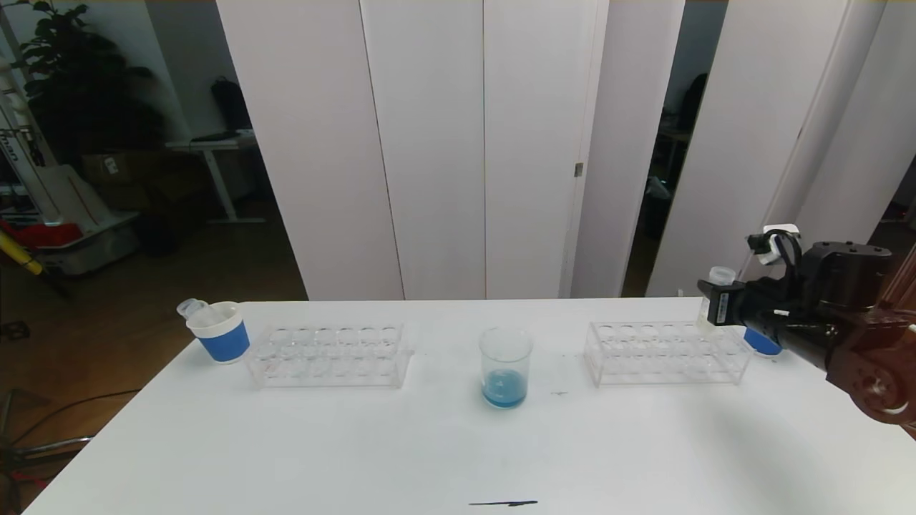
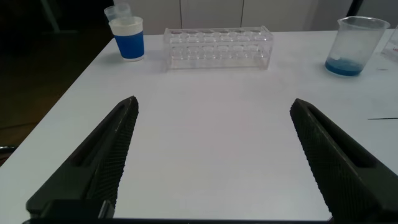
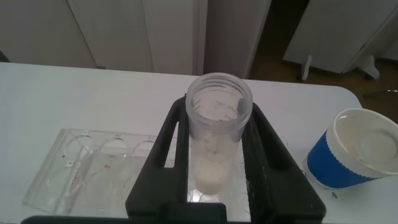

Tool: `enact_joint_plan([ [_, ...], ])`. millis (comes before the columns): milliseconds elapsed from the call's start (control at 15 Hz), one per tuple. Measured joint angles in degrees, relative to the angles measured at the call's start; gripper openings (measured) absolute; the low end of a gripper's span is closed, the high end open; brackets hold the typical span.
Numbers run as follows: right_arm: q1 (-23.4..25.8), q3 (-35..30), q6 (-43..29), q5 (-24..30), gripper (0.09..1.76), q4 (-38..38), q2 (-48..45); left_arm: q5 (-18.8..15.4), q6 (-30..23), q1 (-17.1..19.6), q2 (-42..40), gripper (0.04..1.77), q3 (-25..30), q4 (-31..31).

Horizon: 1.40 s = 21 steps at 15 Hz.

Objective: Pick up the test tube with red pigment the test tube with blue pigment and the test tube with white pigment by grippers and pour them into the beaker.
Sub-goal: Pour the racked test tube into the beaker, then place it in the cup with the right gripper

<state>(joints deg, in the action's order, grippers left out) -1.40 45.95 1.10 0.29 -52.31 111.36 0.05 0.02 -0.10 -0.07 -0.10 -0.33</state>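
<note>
Right gripper (image 1: 708,304) is clamped on the white tube (image 3: 217,134), held upright over the far right end of the right rack (image 1: 665,352). Right wrist view: the tube sits between the two black fingers (image 3: 169,149), open mouth up, cream-white liquid at its bottom. Its lower end is at the rack's top; cannot tell whether it touches.

A blue-banded cup (image 3: 354,152) stands just beside that rack's right end, partly hidden behind the arm in the head view.

Beaker (image 1: 505,366) stands at table centre between the two racks, a shallow layer of blue liquid in it.

Left rack (image 1: 329,354) shows no tubes. At its left, a second cup (image 1: 218,331) holds a clear tube (image 1: 192,308) leaning out over its rim.

Left gripper (image 2: 211,149) hangs low over the bare near-left table (image 1: 358,450), jaws spread wide, holding nothing.
</note>
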Motion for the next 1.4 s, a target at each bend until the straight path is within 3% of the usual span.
enact_joint_plan([
  [200, -0.1, 7.3, 0.0, 0.1, 0.58, 6.7, -1.7, 0.0, 0.0, 0.0, 0.0, 1.74, 0.0, 0.0],
  [467, -1.1, 25.5, 0.2, 6.8, 0.58, 21.4, -1.2, 0.0, 0.0, 0.0, 0.0, 1.74, 0.0, 0.0],
  [733, -6.9, 41.9, 0.5, 11.4, 0.59, 31.6, 2.9, 0.0, 0.0, 0.0, 0.0, 1.74, 0.0, 0.0],
  [933, -13.3, 45.4, 2.8, 16.6, 0.58, 32.0, 5.9, 0.0, 0.0, 0.0, 0.0, 1.74, 0.0, 0.0],
  [1200, -18.9, 45.5, 8.5, 18.2, 0.58, 30.9, 8.4, 0.0, 0.0, 0.0, 0.0, 1.74, 0.0, 0.0],
  [1400, -20.6, 42.3, 12.1, 18.2, 0.59, 22.7, 10.1, 0.0, 0.0, 0.0, 0.0, 1.74, 0.0, 0.0],
])
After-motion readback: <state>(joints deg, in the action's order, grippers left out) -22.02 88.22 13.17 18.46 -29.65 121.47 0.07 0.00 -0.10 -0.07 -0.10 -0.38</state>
